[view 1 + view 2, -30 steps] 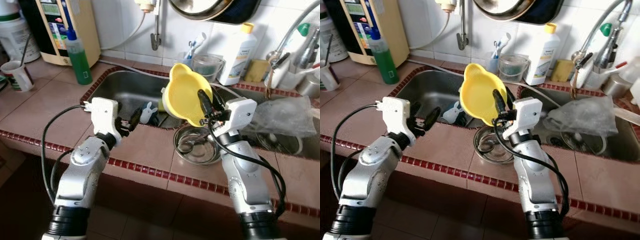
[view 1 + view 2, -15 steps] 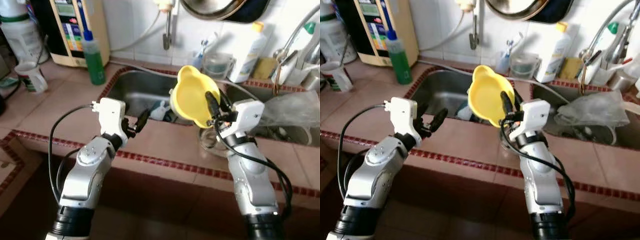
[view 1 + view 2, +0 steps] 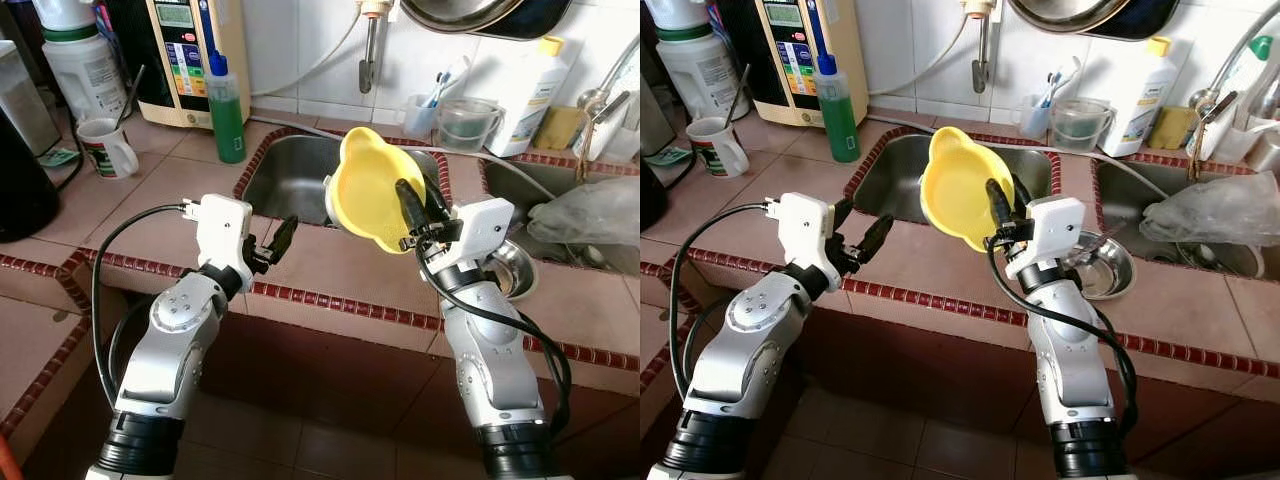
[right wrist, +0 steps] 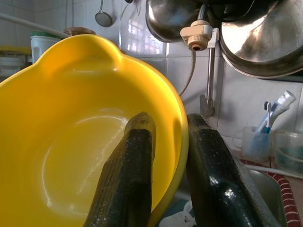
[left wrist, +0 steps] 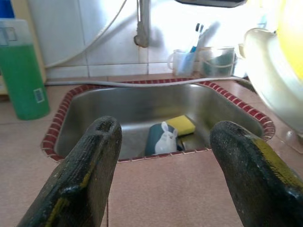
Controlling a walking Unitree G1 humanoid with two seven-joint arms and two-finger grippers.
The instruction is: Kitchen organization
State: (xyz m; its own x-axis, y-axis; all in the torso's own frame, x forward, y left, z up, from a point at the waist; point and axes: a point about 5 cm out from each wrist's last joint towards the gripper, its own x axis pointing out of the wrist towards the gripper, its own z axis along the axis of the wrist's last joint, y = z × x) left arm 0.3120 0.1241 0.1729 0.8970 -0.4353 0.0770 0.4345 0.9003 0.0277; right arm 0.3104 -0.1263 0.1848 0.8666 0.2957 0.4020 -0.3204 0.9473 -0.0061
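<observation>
Right hand (image 3: 418, 208) pinches a tilted yellow bowl (image 3: 370, 190) by its rim above the counter (image 3: 330, 265), left hand (image 3: 272, 242) open; best kept level and firmly clamped.

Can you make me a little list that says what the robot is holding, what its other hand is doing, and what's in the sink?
held thing: yellow bowl, tilted on its side above the counter edge
right end effector: shut on the bowl's rim, one finger inside, one outside
left end effector: open, empty, above the counter in front of the sink
sink: holds a yellow sponge and a dark cup with a white bunny picture
beside the right arm: steel bowl on the counter
</observation>
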